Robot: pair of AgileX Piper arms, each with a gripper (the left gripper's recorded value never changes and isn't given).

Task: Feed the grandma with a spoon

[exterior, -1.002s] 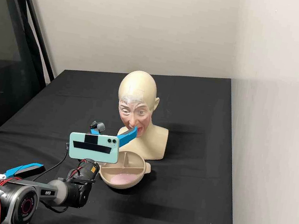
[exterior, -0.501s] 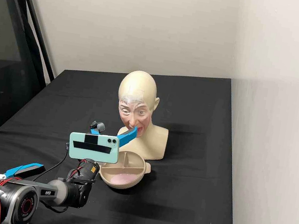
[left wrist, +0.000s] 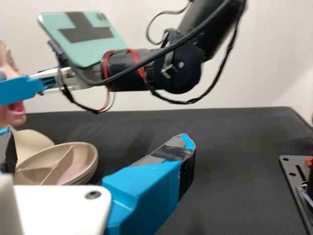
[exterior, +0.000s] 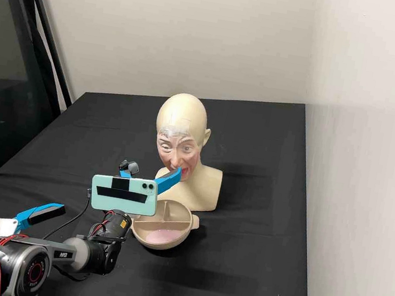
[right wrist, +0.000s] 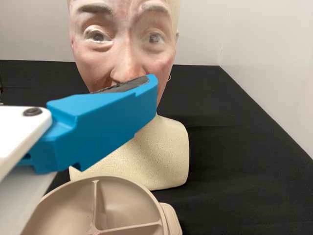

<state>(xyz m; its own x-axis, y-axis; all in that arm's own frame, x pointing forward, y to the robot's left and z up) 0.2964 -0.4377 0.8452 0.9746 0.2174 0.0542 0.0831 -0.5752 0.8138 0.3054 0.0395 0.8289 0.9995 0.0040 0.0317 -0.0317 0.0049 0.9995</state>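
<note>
Standing in the middle of the desk (exterior: 253,177), the grandma head (exterior: 182,140) has its mouth open. The right claw (exterior: 173,176) is up at that mouth. I cannot tell if it is spread or pressed together. A tan bowl (exterior: 165,223) with pink stuff sits just in front. The left claw (exterior: 45,211) hangs low, well apart; I cannot tell its grip either.

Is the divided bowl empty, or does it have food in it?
Not empty: the bowl has a pink patch in its near compartment; the other compartments look bare.
</note>
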